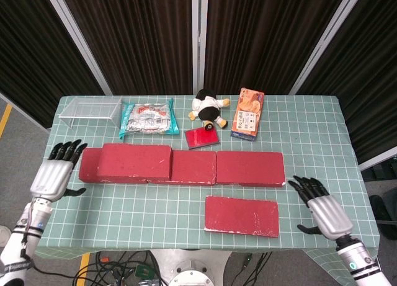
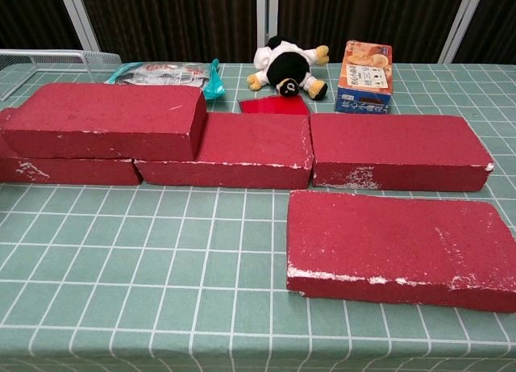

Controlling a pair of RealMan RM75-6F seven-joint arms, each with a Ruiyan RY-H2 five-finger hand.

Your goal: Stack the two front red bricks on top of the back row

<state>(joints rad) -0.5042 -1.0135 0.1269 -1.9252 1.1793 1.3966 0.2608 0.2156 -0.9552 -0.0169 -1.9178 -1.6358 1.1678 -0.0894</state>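
Note:
A back row of red bricks (image 1: 248, 168) (image 2: 395, 150) runs across the table's middle. One red brick (image 1: 134, 161) (image 2: 105, 130) lies stacked on the row's left end. Another red brick (image 1: 242, 215) (image 2: 399, 247) lies flat in front, at the right. My left hand (image 1: 54, 174) hovers open over the table's left edge, apart from the stacked brick. My right hand (image 1: 322, 208) is open at the front right, just right of the front brick, touching nothing. The chest view shows neither hand.
Behind the row lie a snack packet (image 1: 147, 118), a plush toy (image 1: 209, 109), a small red box (image 1: 201, 138) and an orange carton (image 1: 248, 113). A wire rack (image 1: 90, 110) stands at the back left. The table edge (image 1: 186, 245) is close in front.

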